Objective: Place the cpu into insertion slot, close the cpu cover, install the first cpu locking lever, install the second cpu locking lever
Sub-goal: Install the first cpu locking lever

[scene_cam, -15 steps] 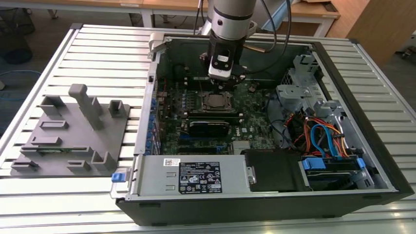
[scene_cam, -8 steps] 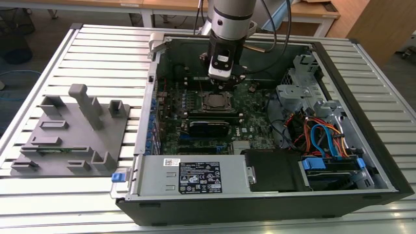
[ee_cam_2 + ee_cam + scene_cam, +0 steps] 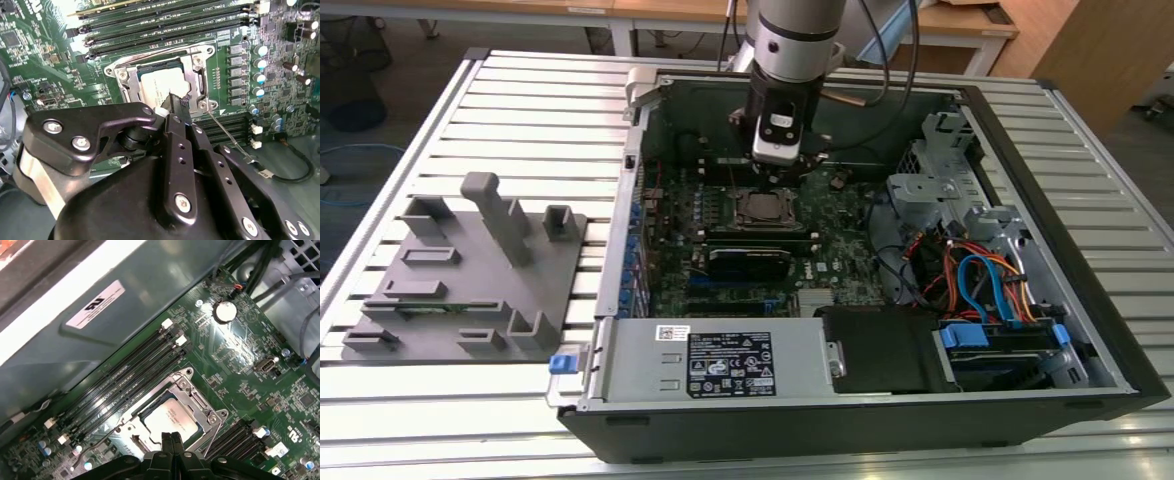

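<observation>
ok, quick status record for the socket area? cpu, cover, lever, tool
cpu: seated in the insertion slot, metal top showing
cpu cover: lying flat around the cpu, chip visible through its window
locking lever: thin wire rod angling away from the socket corner; looks unlatched
tool: shut, holding nothing, tips at the cpu's edge
setting: open computer case on a slatted table
</observation>
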Tool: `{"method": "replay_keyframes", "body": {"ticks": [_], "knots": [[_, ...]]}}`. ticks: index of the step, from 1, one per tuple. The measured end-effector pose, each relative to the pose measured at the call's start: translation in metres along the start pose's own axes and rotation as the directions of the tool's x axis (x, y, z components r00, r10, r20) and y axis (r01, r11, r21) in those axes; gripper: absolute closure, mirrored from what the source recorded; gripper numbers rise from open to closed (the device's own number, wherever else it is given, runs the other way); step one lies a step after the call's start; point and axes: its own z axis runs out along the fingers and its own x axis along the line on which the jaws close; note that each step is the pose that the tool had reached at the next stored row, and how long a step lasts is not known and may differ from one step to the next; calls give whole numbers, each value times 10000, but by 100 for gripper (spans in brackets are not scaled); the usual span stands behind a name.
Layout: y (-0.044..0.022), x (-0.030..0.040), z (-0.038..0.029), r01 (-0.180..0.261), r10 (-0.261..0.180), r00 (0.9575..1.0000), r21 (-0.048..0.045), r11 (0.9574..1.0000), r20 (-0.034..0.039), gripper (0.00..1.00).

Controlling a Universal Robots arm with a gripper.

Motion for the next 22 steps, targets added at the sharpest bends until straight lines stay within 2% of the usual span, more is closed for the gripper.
{"method": "replay_keyframes", "body": {"ticks": [3,12,22], "knots": [[0,0,0,316,-316,9995,6,9995,4,90],[0,0,0,830,-830,9965,18,9965,12,90],[0,0,-20,1600,-1600,9871,36,9871,21,90]]}}
